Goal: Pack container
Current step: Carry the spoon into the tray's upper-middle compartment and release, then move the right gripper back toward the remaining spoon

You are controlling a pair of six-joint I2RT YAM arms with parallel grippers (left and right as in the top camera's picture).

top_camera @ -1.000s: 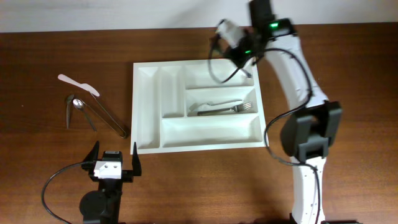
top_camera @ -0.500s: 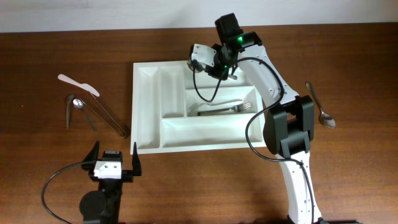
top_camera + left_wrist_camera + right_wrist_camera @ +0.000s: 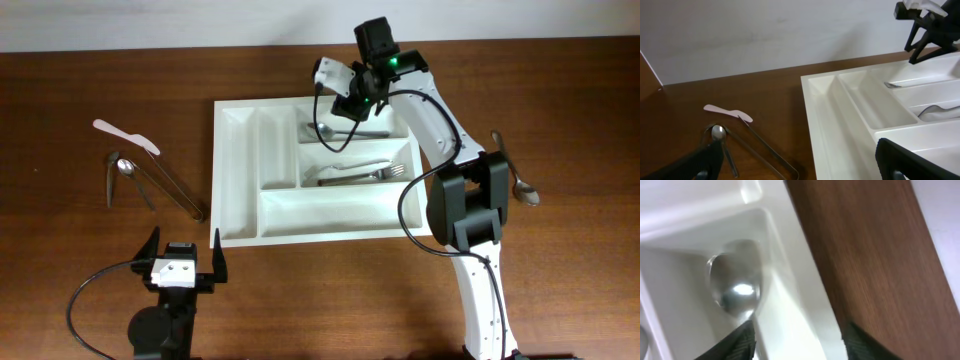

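Note:
The white container [image 3: 238, 170] lies mid-table, and its far left corner shows in the left wrist view [image 3: 826, 107]. A spoon [image 3: 345, 131] rests in its top long compartment; its bowl [image 3: 735, 287] sits in that compartment's corner. Forks [image 3: 360, 174] lie in the middle long compartment. My right gripper [image 3: 347, 110] hovers over the top compartment, open, its fingers [image 3: 740, 342] either side of the tray's wall and holding nothing. My left gripper [image 3: 182, 258] stands wide open near the front edge, left of the tray, with only table and tray edge between its fingertips [image 3: 695, 165].
Left of the tray lie a white plastic knife [image 3: 125, 136], a spoon [image 3: 124, 172] and metal tongs [image 3: 172, 187]. Another spoon [image 3: 515, 176] lies on the wood right of the tray, beside the right arm's elbow.
The right arm moved down over the top compartment. Its jaws opened and the spoon it carried now lies there. The left arm stayed still.

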